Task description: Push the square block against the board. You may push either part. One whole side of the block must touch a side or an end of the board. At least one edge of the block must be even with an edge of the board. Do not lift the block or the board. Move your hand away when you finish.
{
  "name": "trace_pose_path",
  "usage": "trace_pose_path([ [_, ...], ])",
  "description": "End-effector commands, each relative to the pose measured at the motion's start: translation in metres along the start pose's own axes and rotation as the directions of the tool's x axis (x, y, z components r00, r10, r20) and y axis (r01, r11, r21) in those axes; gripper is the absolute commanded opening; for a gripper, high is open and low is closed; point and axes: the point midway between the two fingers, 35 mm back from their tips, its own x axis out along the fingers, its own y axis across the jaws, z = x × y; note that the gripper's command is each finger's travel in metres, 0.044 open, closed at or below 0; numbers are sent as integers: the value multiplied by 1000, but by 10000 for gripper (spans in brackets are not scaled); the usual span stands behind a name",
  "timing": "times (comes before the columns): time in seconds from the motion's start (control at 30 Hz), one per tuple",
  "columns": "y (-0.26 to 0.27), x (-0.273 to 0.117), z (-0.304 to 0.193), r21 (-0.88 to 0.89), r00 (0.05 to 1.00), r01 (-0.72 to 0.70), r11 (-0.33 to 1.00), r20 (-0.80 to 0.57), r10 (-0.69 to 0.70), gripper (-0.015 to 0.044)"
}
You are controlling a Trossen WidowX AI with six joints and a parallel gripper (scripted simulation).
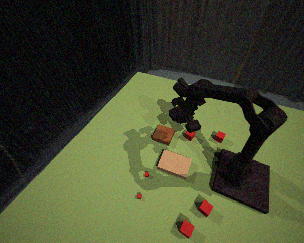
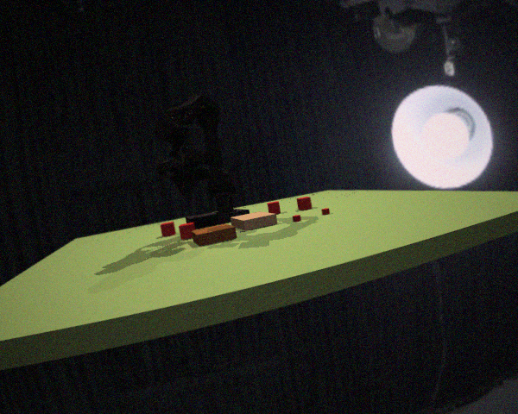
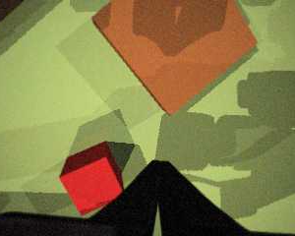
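The orange-brown square block [image 1: 163,134] [image 2: 214,235] [image 3: 182,79] lies flat on the green table. The peach rectangular board [image 1: 174,163] [image 2: 254,221] lies flat beside it, with a strip of table between them. My gripper [image 1: 184,119] [image 3: 158,168] is shut with nothing between its fingers. It hangs above the table, past the block's side away from the board. In the wrist view the fingertips show below the block's near corner, apart from it. In the exterior view the gripper is too dark to make out its fingers.
A red cube [image 1: 190,135] [image 2: 186,231] [image 3: 92,186] lies near the block, below the gripper. Another red cube [image 1: 220,136] [image 2: 167,228] lies towards the base plate [image 1: 257,188]. Two small red cubes [image 1: 147,174] [image 1: 139,196] and two larger ones [image 1: 205,207] [image 1: 186,229] lie beyond the board.
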Motion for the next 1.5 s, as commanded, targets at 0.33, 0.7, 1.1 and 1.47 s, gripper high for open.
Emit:
trace_pose_path([
  [0.33,46,43,-3,-157,974,-219,963,-98,206,0],
  [0.7,57,93,-10,-157,974,-220,963,-98,206,0],
  [1.1,51,92,-28,-157,974,-219,963,-100,205,0],
  [1.47,47,91,-46,-157,974,-219,963,-102,205,0],
])
